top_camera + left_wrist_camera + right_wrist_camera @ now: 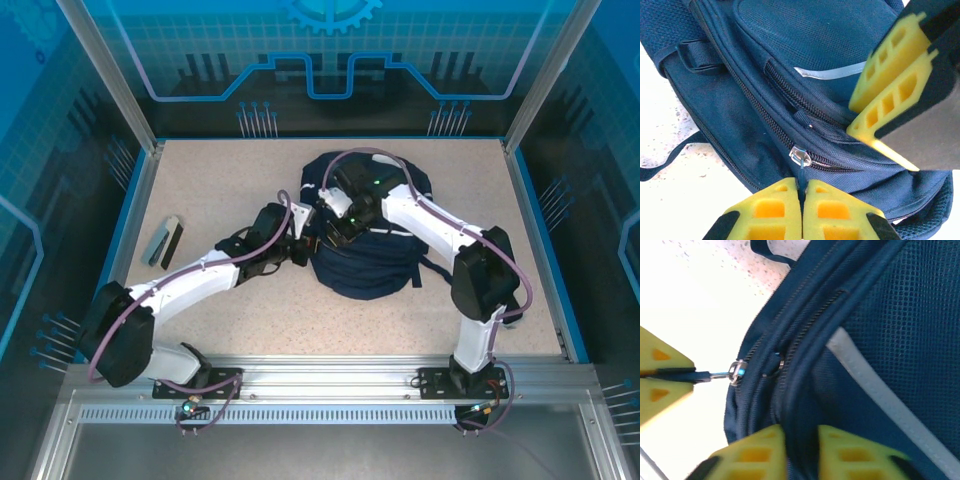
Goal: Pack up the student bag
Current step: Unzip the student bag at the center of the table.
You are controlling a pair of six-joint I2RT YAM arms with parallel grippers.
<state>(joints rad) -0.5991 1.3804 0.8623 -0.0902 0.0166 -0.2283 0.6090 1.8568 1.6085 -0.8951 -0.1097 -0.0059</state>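
The student bag [372, 268] lies in the middle of the table [220, 170], and both arms are bent in over it. The left gripper [802, 201] is pinched tight on the zipper pull [801, 175] at the bag's left side, the silver slider [800, 156] just beyond its yellow fingertips. The right gripper [802, 447] sits right beside it, jaws close around a ridge of navy fabric next to the zipper track. It seems clamped on the bag, though the close view is blurred. The white stripe [880, 390] runs past on the panel.
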